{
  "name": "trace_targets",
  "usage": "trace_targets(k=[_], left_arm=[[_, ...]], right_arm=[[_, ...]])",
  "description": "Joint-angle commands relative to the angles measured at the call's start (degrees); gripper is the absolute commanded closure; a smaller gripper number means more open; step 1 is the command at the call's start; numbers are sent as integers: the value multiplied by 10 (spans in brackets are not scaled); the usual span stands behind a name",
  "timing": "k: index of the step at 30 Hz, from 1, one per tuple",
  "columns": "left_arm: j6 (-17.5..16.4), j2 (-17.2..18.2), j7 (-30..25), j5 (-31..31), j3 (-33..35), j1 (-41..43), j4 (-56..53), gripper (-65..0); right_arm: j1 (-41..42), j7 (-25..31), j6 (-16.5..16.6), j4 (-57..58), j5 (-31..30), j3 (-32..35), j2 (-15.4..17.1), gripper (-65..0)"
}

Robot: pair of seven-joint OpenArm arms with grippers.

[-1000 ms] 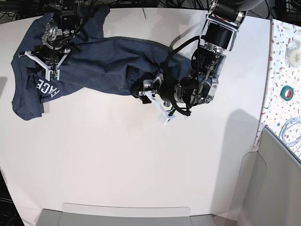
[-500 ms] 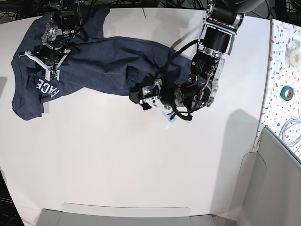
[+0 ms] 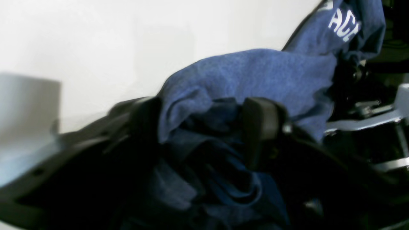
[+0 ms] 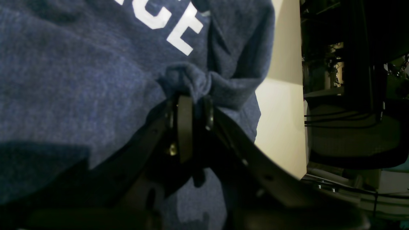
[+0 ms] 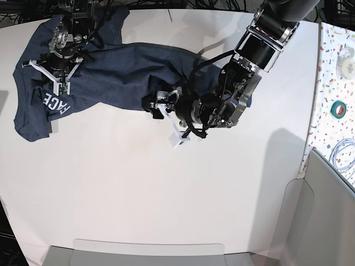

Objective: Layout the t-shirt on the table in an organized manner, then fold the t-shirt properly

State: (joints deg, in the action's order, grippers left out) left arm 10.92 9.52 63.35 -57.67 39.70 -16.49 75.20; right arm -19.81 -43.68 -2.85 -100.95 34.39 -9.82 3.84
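- Off-white and bare across its near half, the table [image 5: 138, 194] carries the t-shirt [image 5: 116, 75] along its far side, stretched in a rumpled band from the far-left corner toward the middle.
- White block lettering shows on the cloth at the left end, near the table's left edge; the rest of the visible side is plain navy.
- Right gripper [image 5: 55, 69] sits over the shirt's left end; in its wrist view its jaws are drawn nearly together on a small pinched tuft of the fabric, just below the lettering.
- Left gripper [image 5: 166, 111] lies low at the shirt's right end, at the near edge of the cloth, its arm reaching in from the far right.
- In the left wrist view a bunched fold of the shirt fills the gap between its dark fingers [image 3: 260, 127], and the jaws are closing on that bunch.
- Beside the table on the right runs a speckled surface [image 5: 333, 83] holding a roll of green tape [image 5: 338, 108] and a coiled white cable [image 5: 343, 155].
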Motion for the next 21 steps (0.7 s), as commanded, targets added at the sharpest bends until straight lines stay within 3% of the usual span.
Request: trace_targets(k=[1,6,21], left_arm=[[27,16,48,41,8,12,-10,-297],[27,35,47,42,3,-15,-10,0],[26,55,12,38,-141,-24,124,0]], right_arm=[[3,8,-9,-9,9,-2,5,0],[3,8,-9,-9,9,-2,5,0],[3,9,-9,-9,9,-2,5,0]])
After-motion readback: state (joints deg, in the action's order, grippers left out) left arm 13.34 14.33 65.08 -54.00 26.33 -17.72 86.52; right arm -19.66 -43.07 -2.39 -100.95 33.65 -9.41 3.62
